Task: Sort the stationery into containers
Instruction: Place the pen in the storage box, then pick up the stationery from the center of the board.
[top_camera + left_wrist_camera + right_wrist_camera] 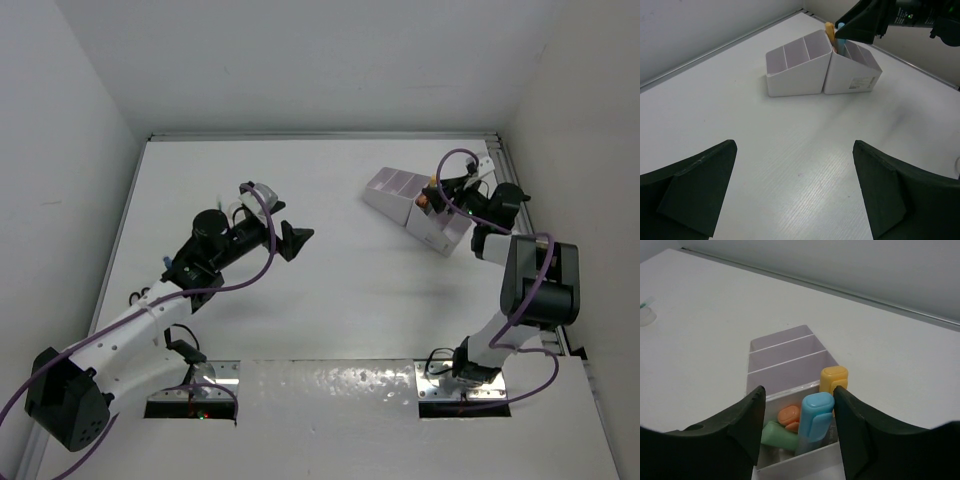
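The containers are two white organisers with pale-lilac compartments, set end to end at the back right: one has bare compartments, the other holds stationery. In its end compartment a blue-capped marker stands upright, with a yellow-capped one behind it and an orange one and a green one lying lower. My right gripper hangs over that compartment, open, its fingers either side of the blue cap with a gap on the left. My left gripper is open over bare table, holding nothing.
White walls close the table on the left, back and right. A small pale object lies far off on the table's left. The right arm's elbow stands near the right wall. Metal base plates line the near edge.
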Action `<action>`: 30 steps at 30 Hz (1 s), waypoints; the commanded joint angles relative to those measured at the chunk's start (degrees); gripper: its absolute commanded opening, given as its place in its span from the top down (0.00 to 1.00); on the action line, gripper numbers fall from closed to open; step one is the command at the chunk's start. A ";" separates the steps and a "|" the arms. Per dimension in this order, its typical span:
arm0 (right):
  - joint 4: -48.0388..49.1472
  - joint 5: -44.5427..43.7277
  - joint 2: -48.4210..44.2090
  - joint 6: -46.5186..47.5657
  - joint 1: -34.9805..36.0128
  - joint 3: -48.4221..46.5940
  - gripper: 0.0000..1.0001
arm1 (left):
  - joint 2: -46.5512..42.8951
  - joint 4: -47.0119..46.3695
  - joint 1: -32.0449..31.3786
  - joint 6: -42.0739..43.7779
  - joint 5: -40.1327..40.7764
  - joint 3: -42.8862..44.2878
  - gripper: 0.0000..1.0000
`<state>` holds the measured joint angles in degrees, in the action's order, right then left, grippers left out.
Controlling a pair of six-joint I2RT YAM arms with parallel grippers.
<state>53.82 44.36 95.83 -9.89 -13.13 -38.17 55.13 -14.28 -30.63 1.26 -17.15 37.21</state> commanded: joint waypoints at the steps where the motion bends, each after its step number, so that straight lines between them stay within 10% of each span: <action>1: -1.08 1.00 -3.80 3.30 -0.23 -0.33 0.44 | -0.55 -3.12 0.93 0.33 -0.87 2.34 0.00; 8: -4.77 -1.90 -10.02 3.56 1.08 0.12 0.27 | -1.08 -3.47 0.92 -0.20 -1.49 2.08 0.00; 17: -47.79 -35.37 -24.37 5.15 18.12 -14.29 0.01 | -1.61 0.65 0.93 1.98 2.54 5.40 0.00; 27: -64.37 -56.75 -29.38 -3.82 38.52 -12.90 0.01 | 6.91 38.59 0.05 17.90 16.86 19.73 0.22; 30: -63.67 -58.85 -29.91 -5.57 41.25 -10.52 0.55 | 9.81 43.98 0.05 18.87 24.34 23.86 0.43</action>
<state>-7.01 -7.09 66.98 -11.70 26.26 -49.91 63.61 18.96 -30.57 16.84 -2.22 56.82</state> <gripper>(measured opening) 0.550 0.615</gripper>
